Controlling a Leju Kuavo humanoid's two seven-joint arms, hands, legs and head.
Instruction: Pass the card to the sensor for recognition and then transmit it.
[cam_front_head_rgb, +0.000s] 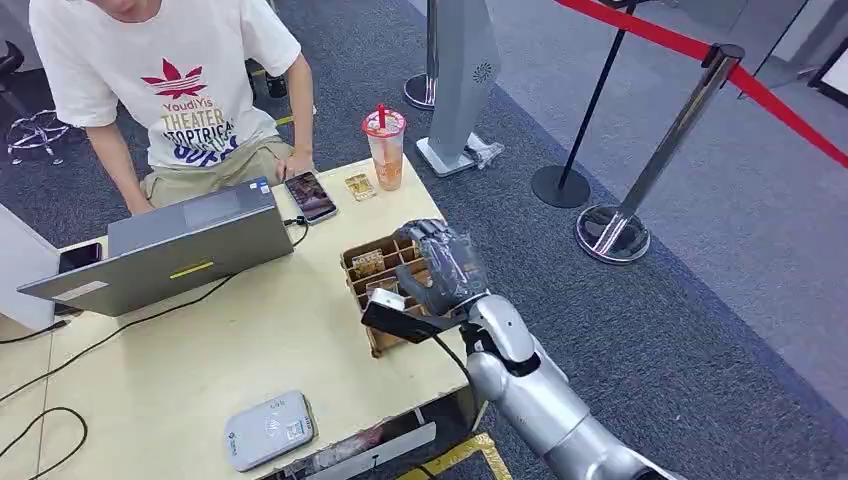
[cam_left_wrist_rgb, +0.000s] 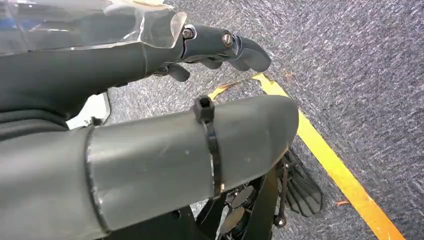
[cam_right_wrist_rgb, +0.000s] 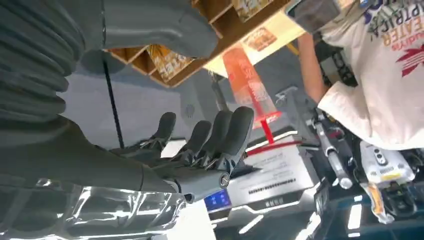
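Note:
A wooden card box (cam_front_head_rgb: 352, 264) with several compartments stands near the table's right edge, and patterned cards (cam_front_head_rgb: 368, 262) stand upright in it. My right hand (cam_front_head_rgb: 445, 265) hovers over the box's right side, fingers spread, holding nothing. In the right wrist view the right hand (cam_right_wrist_rgb: 200, 145) has its fingers apart from the thumb, with the box (cam_right_wrist_rgb: 220, 20) and a card (cam_right_wrist_rgb: 167, 60) just beyond. The grey card sensor (cam_front_head_rgb: 268, 430) lies at the table's front edge. My left hand (cam_left_wrist_rgb: 200, 50) hangs over the carpet, empty, fingers extended.
A person (cam_front_head_rgb: 190, 90) sits behind the table (cam_front_head_rgb: 250, 340) at a grey laptop (cam_front_head_rgb: 190, 245). A phone (cam_front_head_rgb: 311, 196), a loose card (cam_front_head_rgb: 360, 186) and an orange drink cup (cam_front_head_rgb: 385, 148) lie at the far edge. Cables cross the tabletop. Stanchions (cam_front_head_rgb: 620, 230) with red rope stand on the right.

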